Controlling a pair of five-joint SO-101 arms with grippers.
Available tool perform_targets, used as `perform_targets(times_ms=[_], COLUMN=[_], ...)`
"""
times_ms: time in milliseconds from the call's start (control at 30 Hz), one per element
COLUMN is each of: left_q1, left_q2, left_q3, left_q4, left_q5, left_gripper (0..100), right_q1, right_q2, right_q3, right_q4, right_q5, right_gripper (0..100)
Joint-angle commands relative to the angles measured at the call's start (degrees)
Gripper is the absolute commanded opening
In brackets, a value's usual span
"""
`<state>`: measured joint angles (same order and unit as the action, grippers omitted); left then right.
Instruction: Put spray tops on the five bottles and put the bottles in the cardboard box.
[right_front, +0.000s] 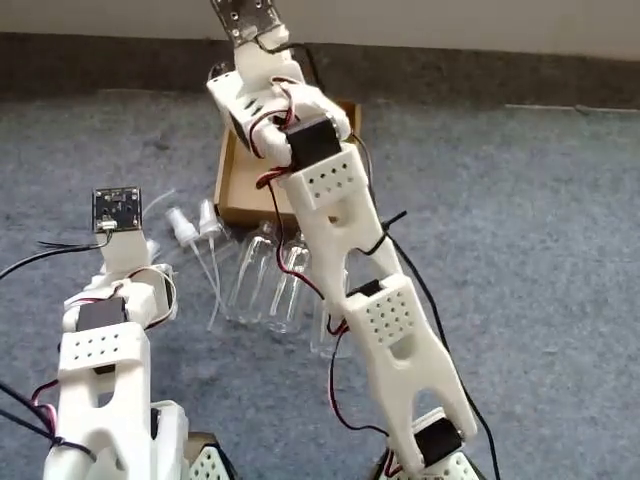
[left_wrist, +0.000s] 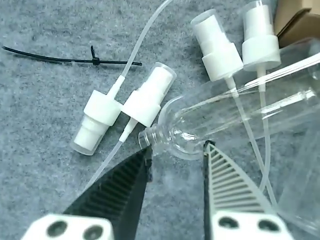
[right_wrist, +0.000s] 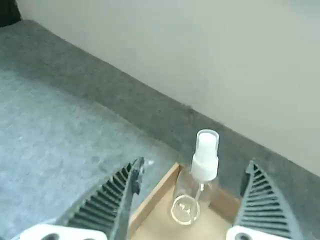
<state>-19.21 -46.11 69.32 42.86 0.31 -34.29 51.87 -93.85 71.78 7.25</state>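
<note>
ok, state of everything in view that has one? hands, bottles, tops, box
bare bottle: lying on its side, no spray top.
loose spray tops: four, off the bottles, lying on the carpet.
cardboard box: open-topped.
capped bottle: spray top on, inside the cardboard box.
left hand: open, at the bare bottle's neck.
right hand: open, above the cardboard box.
</note>
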Motion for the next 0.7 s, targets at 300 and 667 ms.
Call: perform_targets(times_ms=[300,667], left_q1=[-0.31,1.19], left_q2=[-0.48,-0.57], left_q3=[0.13,1.19], left_q4=[-0.7,-0.79], left_q5=[-0.09,-0.26], left_gripper=[16,16], right_q1=[4.09,7.69], right_q2=[-15.96,-37.14], right_q3=[-1.1,56.66], right_q4=[29.58,28.35], right_q5=[-4.31,-12.31], right_gripper=[25.9,19.4])
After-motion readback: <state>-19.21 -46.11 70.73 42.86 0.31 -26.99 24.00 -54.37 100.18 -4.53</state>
